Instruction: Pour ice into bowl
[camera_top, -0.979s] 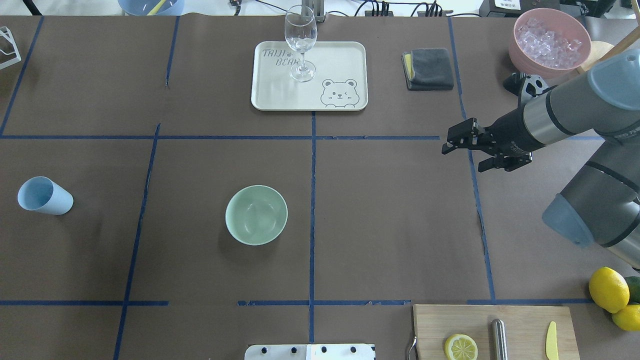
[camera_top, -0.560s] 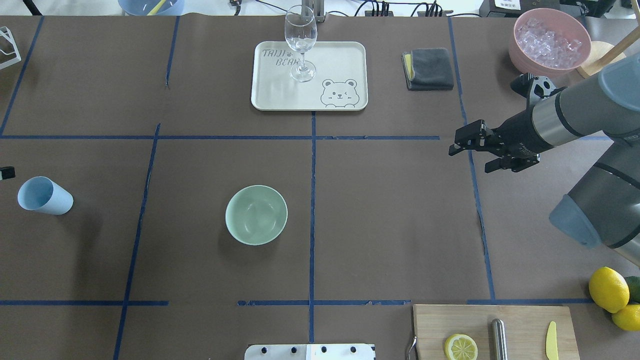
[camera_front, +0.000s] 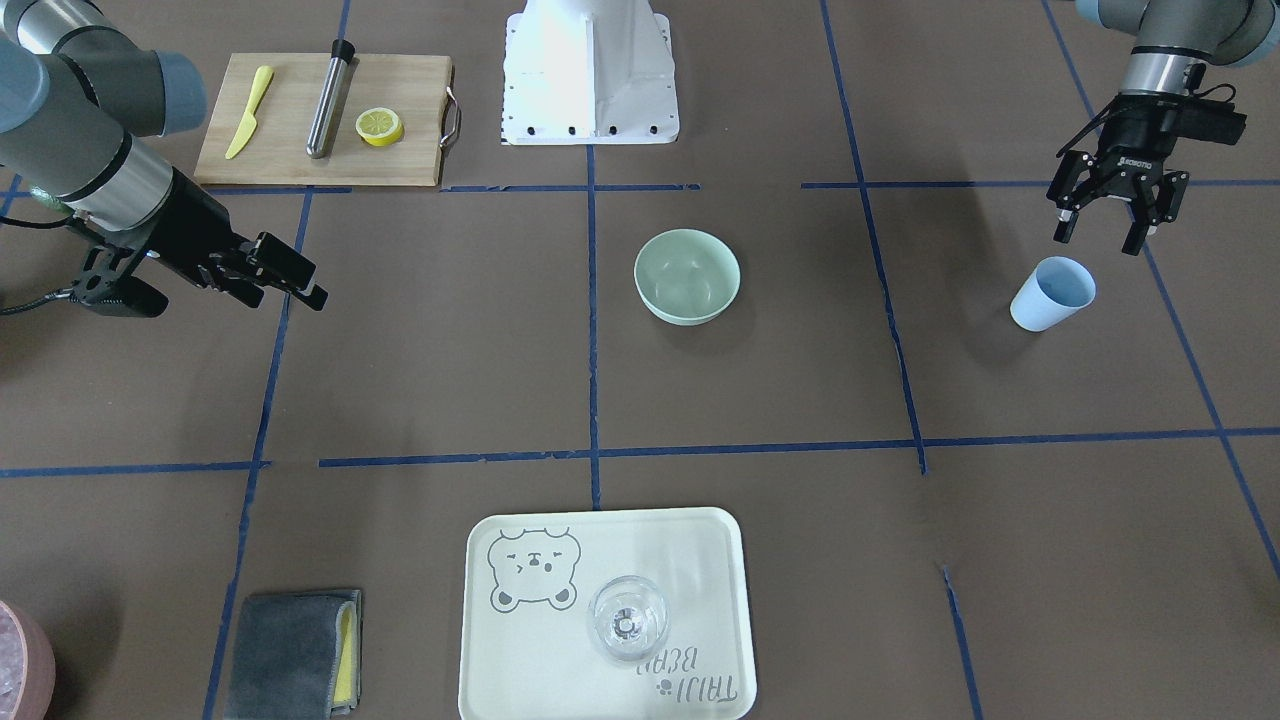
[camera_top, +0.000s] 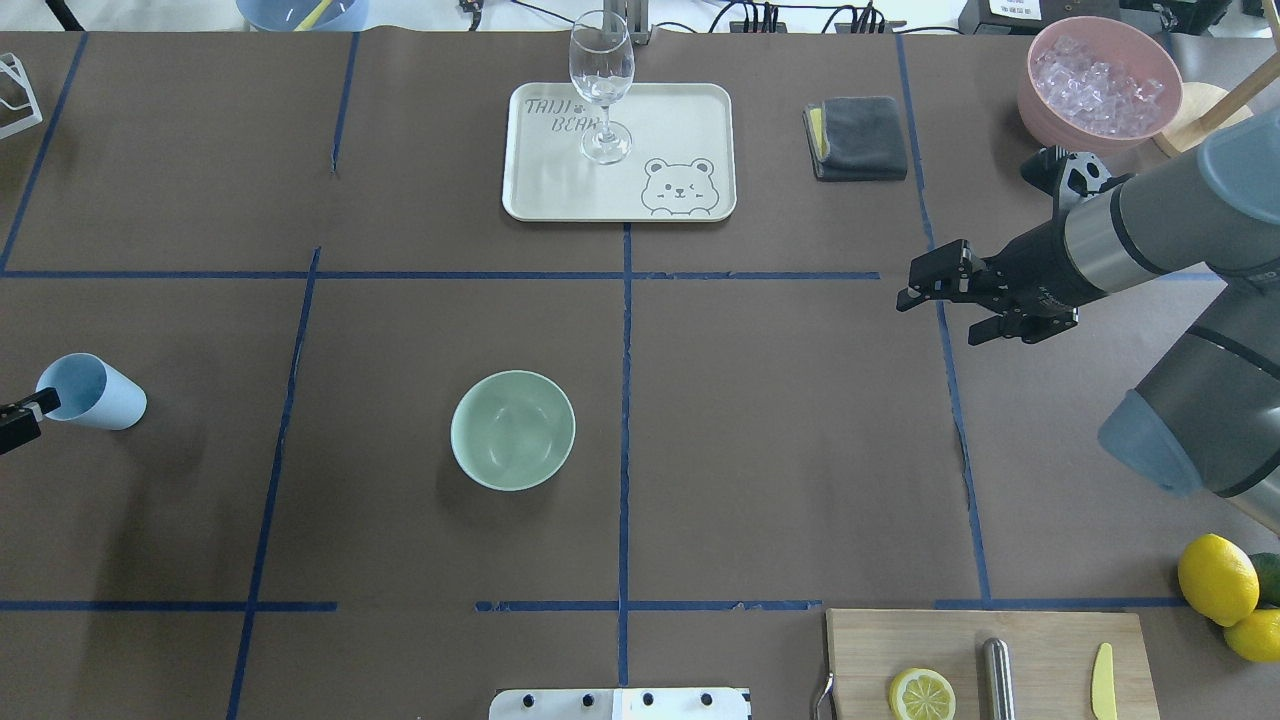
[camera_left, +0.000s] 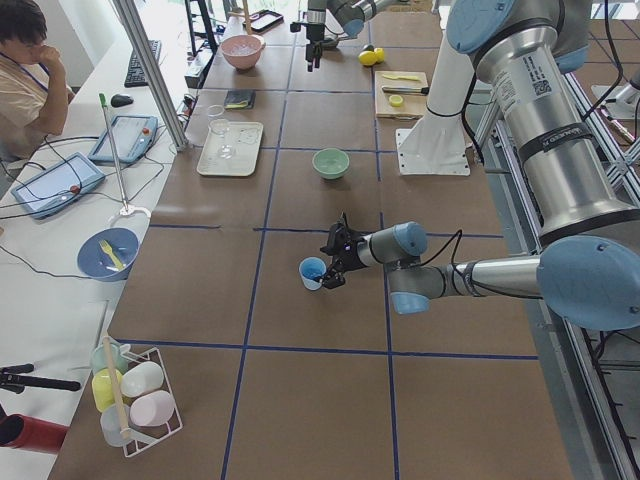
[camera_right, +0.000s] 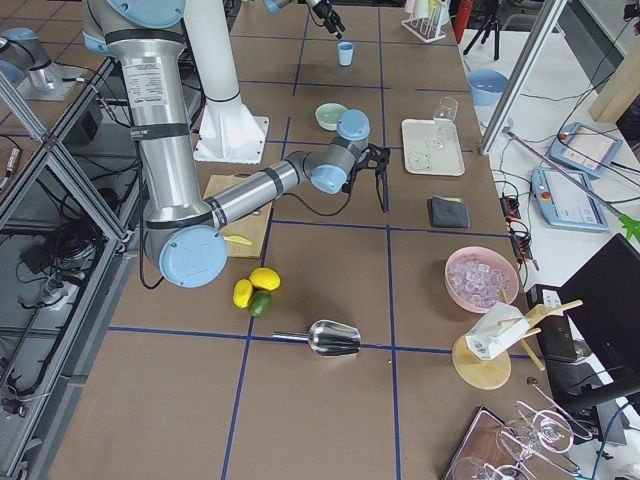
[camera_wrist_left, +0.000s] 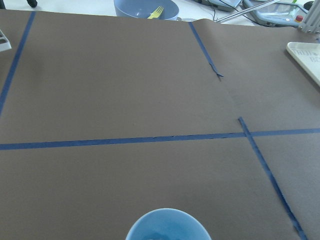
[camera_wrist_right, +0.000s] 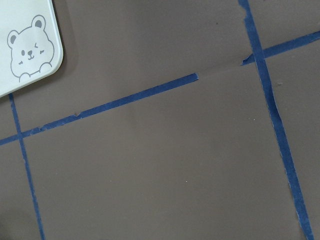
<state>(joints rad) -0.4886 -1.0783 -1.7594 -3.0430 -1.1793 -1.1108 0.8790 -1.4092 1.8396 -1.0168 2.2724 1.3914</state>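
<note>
Left pincer (camera_front: 1097, 240) open, cup (camera_front: 1052, 293) just ahead of fingertips: likely lining up grasp. Bowl (camera_front: 687, 276) well apart, centre-ward. Right pincer (camera_top: 938, 318) open, empty, likely parked clear.

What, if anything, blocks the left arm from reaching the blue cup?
Likely nothing, so yes: the left end effector hangs open just above and beside the blue cup, and no other thing stands near it.

our left end effector (camera_front: 1097, 238) hangs from a slanted wrist (camera_front: 1158, 72), its two fingers spread apart and angled down. our right arm (camera_top: 1100, 240) stretches out nearly level, and our right end effector (camera_top: 938, 318) at its tip has its fingers spread wide too.
</note>
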